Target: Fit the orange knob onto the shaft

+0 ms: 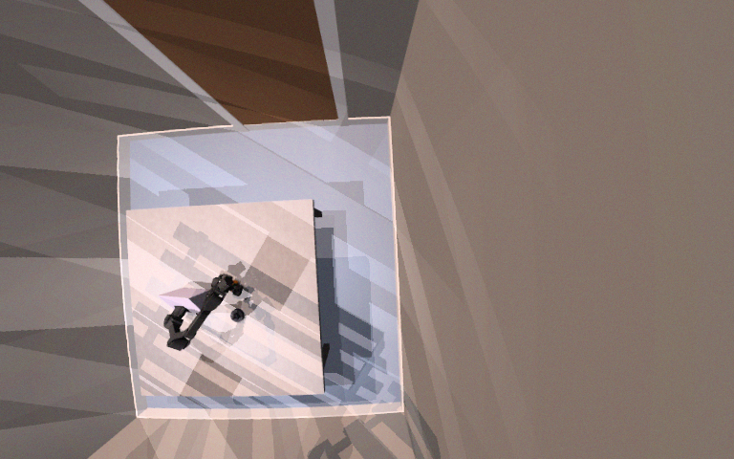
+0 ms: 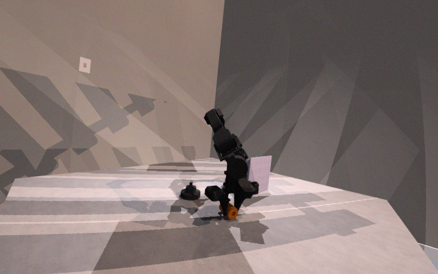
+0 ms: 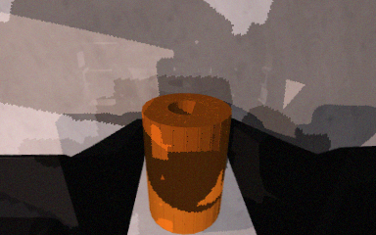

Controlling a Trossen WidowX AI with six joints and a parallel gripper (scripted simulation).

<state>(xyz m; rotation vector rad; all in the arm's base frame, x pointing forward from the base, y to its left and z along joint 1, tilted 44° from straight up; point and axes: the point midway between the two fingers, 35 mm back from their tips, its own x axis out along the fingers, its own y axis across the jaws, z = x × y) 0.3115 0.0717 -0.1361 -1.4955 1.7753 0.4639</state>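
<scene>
The orange knob (image 1: 235,281) (image 2: 232,212) (image 3: 186,181) lies on its side at table level, one end with its hole facing the exterior camera. My gripper (image 2: 230,211) (image 3: 184,126) is shut on the knob, with a dark finger against each side of its round body. In the wrist view the hole shows in the knob's far end, partly shaded. The round dark pedestal (image 1: 237,314) (image 2: 190,194) stands apart from the gripper, to its left in the exterior view. Its short shaft (image 2: 190,184) points up with nothing on it; its flat side cannot be made out.
A pale lilac panel (image 1: 178,297) (image 2: 260,174) stands upright behind the gripper in the exterior view, close to the arm. The table (image 1: 281,216) (image 2: 323,222) carries streaks of light and dark shadow. Its right edge shows in the top view.
</scene>
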